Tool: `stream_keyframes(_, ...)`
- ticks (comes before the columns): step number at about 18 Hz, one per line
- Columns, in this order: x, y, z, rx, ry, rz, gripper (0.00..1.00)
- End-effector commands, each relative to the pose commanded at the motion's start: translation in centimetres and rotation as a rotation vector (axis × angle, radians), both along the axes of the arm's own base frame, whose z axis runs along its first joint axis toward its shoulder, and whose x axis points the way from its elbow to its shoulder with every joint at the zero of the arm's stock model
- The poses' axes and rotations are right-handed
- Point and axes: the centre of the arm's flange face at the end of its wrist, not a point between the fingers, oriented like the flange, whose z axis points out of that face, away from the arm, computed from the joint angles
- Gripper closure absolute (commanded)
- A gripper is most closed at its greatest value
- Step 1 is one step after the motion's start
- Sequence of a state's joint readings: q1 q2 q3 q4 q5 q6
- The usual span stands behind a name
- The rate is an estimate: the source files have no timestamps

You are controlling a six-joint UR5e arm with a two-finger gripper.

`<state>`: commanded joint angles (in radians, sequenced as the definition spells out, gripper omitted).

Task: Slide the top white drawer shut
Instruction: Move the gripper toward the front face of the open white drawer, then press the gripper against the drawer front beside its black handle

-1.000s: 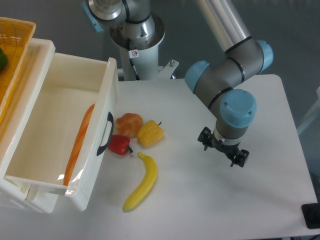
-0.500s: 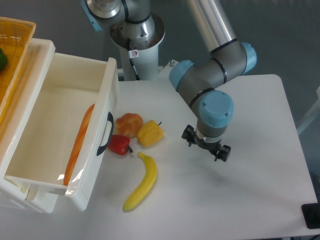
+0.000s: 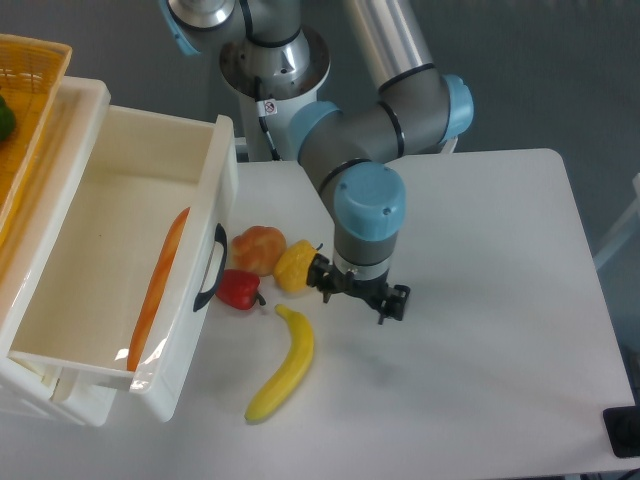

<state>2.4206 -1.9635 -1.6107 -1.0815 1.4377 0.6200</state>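
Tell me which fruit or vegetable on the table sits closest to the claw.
The yellow bell pepper: it lies right beside the claw, while the red pepper, the orange-red round fruit and the yellow banana lie farther off.

White table (image 3: 500,380): banana (image 3: 284,364), red pepper (image 3: 238,289), yellow pepper (image 3: 297,266), peach (image 3: 259,248).
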Motion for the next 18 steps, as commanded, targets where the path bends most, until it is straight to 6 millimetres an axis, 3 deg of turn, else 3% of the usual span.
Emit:
stream_keyframes(2,0.8,0.4,-0.2,0.033,-0.048,0.017,0.81)
stream_keyframes(5,3.0,0.4,-0.2,0.001,-0.144,0.074,0.95)
stream_keyframes(11,6.1,1.0,0.7,0.018,-0.289,0.064,1.00)
stream_keyframes(18,6.8,-2.6,5.9,0.018,-0.398,0.112,1.00)
